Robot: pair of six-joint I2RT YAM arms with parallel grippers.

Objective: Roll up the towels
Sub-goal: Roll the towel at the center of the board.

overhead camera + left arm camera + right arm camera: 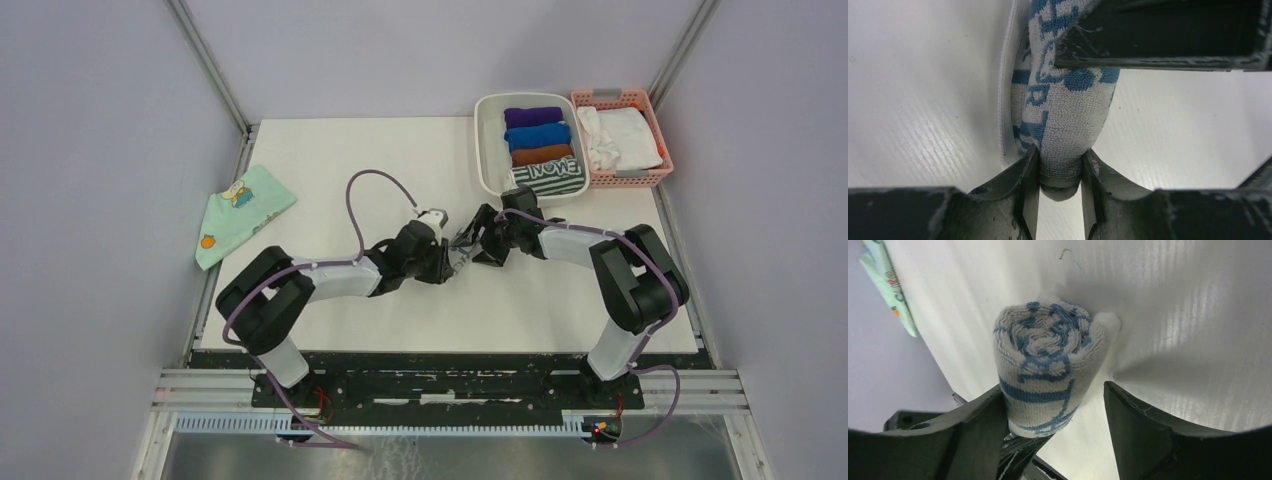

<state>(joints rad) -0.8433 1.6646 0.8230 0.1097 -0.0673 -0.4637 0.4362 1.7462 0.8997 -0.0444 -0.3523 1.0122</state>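
Blue-grey towel (1040,365) pinched in L claw (1060,197), R claw (1053,397) spread, L arm (335,280) outstretched

The rolled towel (1043,365) is lying at the middle of the table (330,170), between the left gripper (1060,152) and the right gripper (1053,390). The tray (483,150) is sitting at the far right, holding three rolls (538,136) with the second towel (548,176) in front. The basket (612,182) is standing against its right side. A loose cloth (240,212) is lying across the table's left edge.
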